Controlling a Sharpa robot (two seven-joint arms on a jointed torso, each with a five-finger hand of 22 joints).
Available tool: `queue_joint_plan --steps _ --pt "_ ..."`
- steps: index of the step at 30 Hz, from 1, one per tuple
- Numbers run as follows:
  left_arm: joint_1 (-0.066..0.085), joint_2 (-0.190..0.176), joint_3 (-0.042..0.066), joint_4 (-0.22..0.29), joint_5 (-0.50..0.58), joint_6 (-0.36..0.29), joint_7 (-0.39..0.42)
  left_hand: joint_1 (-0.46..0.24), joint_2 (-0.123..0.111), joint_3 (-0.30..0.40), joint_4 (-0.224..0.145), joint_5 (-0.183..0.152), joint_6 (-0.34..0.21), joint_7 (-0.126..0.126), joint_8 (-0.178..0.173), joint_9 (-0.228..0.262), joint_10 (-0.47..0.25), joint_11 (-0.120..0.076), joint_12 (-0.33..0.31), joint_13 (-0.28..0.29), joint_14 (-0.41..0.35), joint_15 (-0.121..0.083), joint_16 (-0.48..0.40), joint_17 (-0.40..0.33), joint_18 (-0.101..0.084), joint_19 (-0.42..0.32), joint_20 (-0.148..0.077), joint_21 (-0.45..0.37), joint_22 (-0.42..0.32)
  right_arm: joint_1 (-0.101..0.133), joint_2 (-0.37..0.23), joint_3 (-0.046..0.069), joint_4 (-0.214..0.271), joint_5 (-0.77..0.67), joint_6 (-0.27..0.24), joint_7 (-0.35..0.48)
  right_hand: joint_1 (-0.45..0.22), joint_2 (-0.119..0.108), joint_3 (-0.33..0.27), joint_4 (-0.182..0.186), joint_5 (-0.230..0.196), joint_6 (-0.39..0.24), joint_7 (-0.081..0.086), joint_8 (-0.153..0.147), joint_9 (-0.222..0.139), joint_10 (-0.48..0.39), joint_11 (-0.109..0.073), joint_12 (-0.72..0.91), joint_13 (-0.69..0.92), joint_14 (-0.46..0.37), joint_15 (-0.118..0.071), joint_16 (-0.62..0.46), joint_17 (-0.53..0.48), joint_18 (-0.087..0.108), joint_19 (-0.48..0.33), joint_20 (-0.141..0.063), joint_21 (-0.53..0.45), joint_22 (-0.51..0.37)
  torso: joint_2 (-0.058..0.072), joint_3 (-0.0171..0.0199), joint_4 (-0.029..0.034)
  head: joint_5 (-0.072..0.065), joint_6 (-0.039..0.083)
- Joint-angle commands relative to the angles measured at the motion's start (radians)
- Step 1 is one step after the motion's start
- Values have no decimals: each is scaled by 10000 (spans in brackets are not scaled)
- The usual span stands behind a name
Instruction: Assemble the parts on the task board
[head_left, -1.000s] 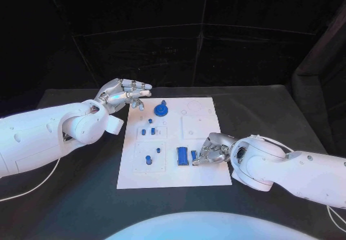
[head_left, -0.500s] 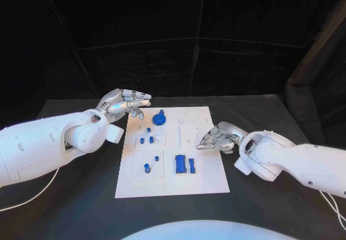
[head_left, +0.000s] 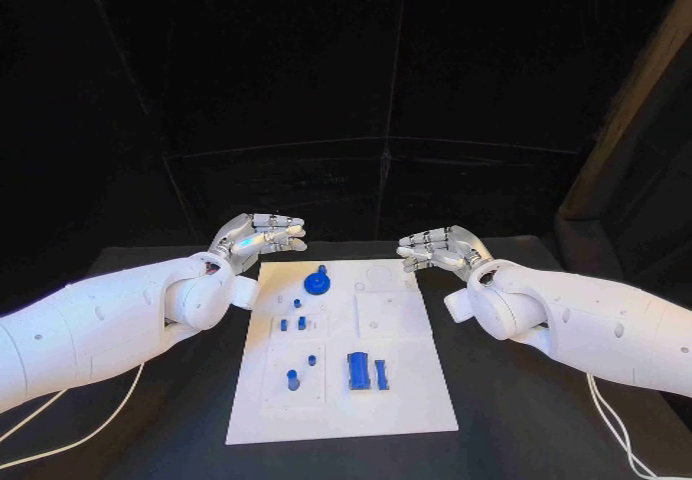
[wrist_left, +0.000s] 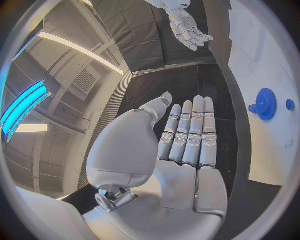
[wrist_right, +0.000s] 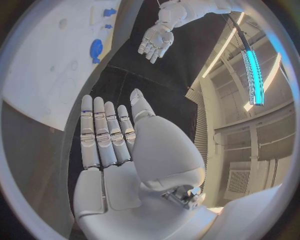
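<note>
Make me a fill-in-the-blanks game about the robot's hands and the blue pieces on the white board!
1. The task board lies on a ____ table.
2. Both the left hand and the right hand hold ____.
3. The round blue gear sits at the end of the board that is ____ from the robot's body.
4. The two long blue blocks lie ____ each other on the board.

Missing words: black; nothing; farthest; beside
</note>
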Motion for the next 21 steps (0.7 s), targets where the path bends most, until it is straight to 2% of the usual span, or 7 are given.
queue_joint_plan --steps 1,3,4,10,18,20,21 --pt "-20 230 12 -360 623 -377 651 -30 -83 -225 33 -23 -188 -32 -239 1 -394 257 -497 14 -310 307 -894 -479 -84 -791 330 -751 -538 34 363 27 -563 1505 656 1378 -107 109 -14 -218 -49 -31 52 -55 -360 143 -13 -66 -987 324 48 -580 -688 101 357 93 -717 -608 -71 53 -9 21 305" --pt "-44 402 14 -576 660 -540 732 33 23 -516 76 -53 -108 -55 -415 12 -289 261 -799 14 -73 391 -1608 -897 203 -913 673 -1122 -971 36 618 34 -933 1592 796 1472 -225 157 -16 -375 -33 -61 46 -110 -610 175 41 -85 -1565 544 45 -852 -1061 84 622 109 -1094 -942 -73 42 28 -11 364" --pt "-33 279 1 -403 184 -124 154 -3911 644 -1382 377 -533 -3009 -581 -1237 -647 -3225 -310 -1132 -610 -2882 -122 -2193 -1261 -438 -3123 -230 -1372 -1709 17 457 26 -646 582 178 494 -4376 -703 416 94 -428 -2858 -535 -694 -1030 -2985 -440 -727 -2079 -2751 -316 -1138 -1553 -537 -2404 -569 -1616 -1457 -34 23 -4 7 220" --pt "-180 190 151 -57 139 -635 199 -5726 644 -1887 377 -533 -4364 -847 -1237 -647 -4603 -540 -1382 -610 -4142 -329 -2694 -1562 -518 -4206 -526 -2268 -2192 -75 323 97 -193 892 -333 743 -6341 -703 589 94 -636 -4173 -774 -694 -1313 -4377 -632 -727 -2525 -4169 -1166 -1371 -1914 -665 -3689 -877 -1990 -1814 -290 198 215 132 379" --pt "-731 -145 718 1245 -33 -2558 367 -7717 644 -2367 377 -533 -5839 -1132 -1237 -647 -6092 -815 -2156 -610 -5545 -1228 -3084 -2442 -667 -5354 -938 -2268 -2629 -413 -165 356 1465 2026 -2204 1654 -8510 -703 1413 94 -1426 -5628 -1066 -694 -2249 -5983 -1490 -727 -2884 -5828 -1166 -2077 -2229 -926 -5202 -1223 -2322 -2136 -532 363 422 249 529" --pt "-913 -256 905 1676 -90 -3194 423 -8130 644 -2469 377 -533 -6144 -1867 -1237 -647 -6396 -1534 -2156 -610 -5837 -1228 -3166 -2442 -776 -5591 -1023 -2268 -2720 -494 -281 418 1861 2297 -2651 1871 -8947 -703 1413 94 -1426 -5921 -1123 -694 -2249 -6304 -1490 -727 -2958 -6160 -1166 -2077 -2292 -925 -5506 -1295 -2390 -2198 -532 363 422 249 529" --pt "-1002 -310 997 1886 -118 -3505 450 -8317 644 -2515 377 -533 -6279 -1867 -1237 -647 -6537 -1534 -2156 -610 -5971 -1228 -3213 -2442 -776 -5701 -1061 -2268 -2760 -528 -331 444 2030 2413 -2843 1965 -9152 -703 1413 94 -1426 -6057 -1836 -694 -2249 -6454 -1490 -727 -2990 -6315 -1166 -2077 -2323 -925 -5651 -1325 -2422 -2229 -532 363 422 249 529"
